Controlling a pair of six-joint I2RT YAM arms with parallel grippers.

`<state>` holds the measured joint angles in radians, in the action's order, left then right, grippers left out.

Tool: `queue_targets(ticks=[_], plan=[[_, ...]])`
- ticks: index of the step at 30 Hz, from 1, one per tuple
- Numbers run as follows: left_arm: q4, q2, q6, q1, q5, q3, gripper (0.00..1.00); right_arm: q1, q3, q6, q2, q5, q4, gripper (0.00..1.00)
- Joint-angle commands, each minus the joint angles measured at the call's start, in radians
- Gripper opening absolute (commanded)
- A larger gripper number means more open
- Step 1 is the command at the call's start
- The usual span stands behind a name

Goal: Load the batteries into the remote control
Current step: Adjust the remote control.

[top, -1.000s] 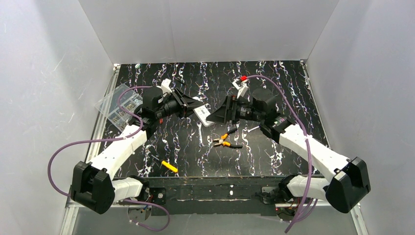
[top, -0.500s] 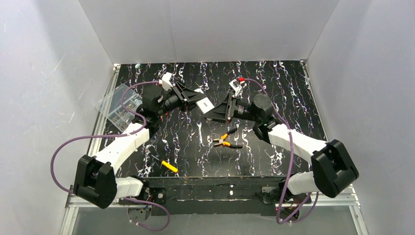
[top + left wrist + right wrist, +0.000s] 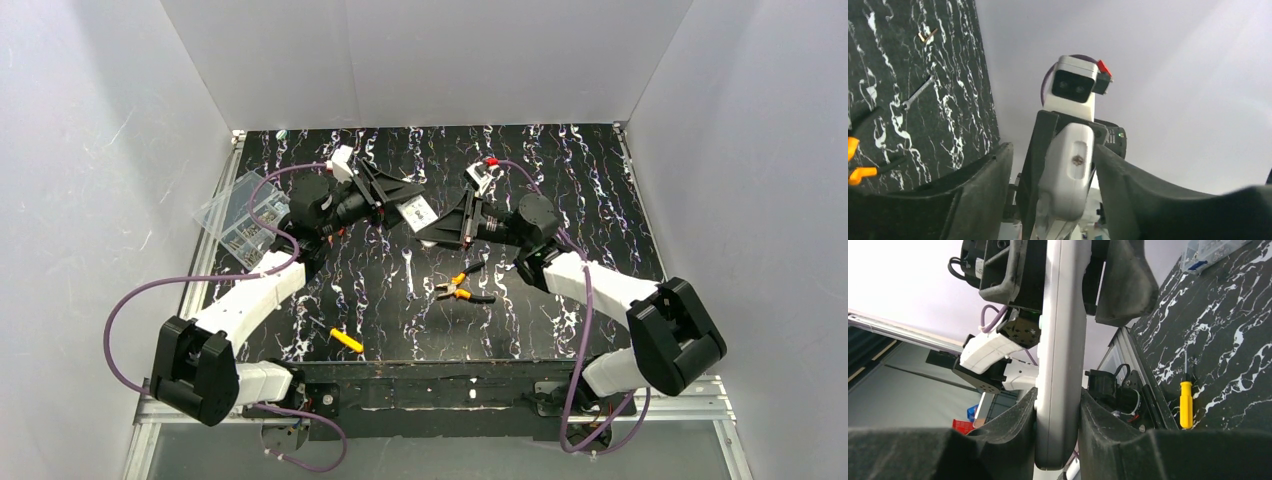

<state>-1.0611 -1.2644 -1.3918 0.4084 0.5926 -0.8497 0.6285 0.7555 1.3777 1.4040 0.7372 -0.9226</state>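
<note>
The remote control (image 3: 415,211), a white oblong handset, hangs in the air between both arms above the middle of the table. My right gripper (image 3: 434,226) is shut on its near end; in the right wrist view both pads press the remote control (image 3: 1060,365) inside my right gripper (image 3: 1058,392). My left gripper (image 3: 403,199) stands open around the other end. In the left wrist view the remote control (image 3: 1068,170) sits between the spread jaws of my left gripper (image 3: 1052,147), with a gap on its left side. The batteries are out of view.
Yellow-and-black pliers (image 3: 460,290) and a small wrench (image 3: 409,275) lie below the arms. A yellow-handled screwdriver (image 3: 346,340) rests near the front edge. A clear compartment box (image 3: 243,222) sits at the left edge. Two tiny tan sticks (image 3: 925,36) lie far off.
The remote control stayed off the table between the arms. My right gripper closed onto it, and my left gripper, shut on it before, has opened.
</note>
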Motion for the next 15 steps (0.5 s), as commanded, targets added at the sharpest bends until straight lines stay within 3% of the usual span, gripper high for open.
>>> queue_targets(ticks=[1,2,3,10,15], plan=[[0.048,0.043,0.029,0.003,0.033,-0.019,0.80,-0.007,0.052,-0.143,-0.081,0.006,0.127,0.03],[0.093,0.054,0.051,0.002,0.036,-0.029,0.94,-0.011,0.062,-0.198,-0.107,-0.009,0.206,0.02],[0.145,0.071,0.071,0.003,0.035,-0.043,0.98,-0.013,0.074,-0.282,-0.149,-0.053,0.320,0.01],[0.868,0.163,0.305,0.003,-0.089,-0.270,0.98,0.006,0.279,-0.813,-0.244,-0.473,1.141,0.01],[1.022,0.151,0.270,0.004,-0.136,-0.357,0.98,0.183,0.416,-1.079,-0.157,-0.959,1.410,0.01]])
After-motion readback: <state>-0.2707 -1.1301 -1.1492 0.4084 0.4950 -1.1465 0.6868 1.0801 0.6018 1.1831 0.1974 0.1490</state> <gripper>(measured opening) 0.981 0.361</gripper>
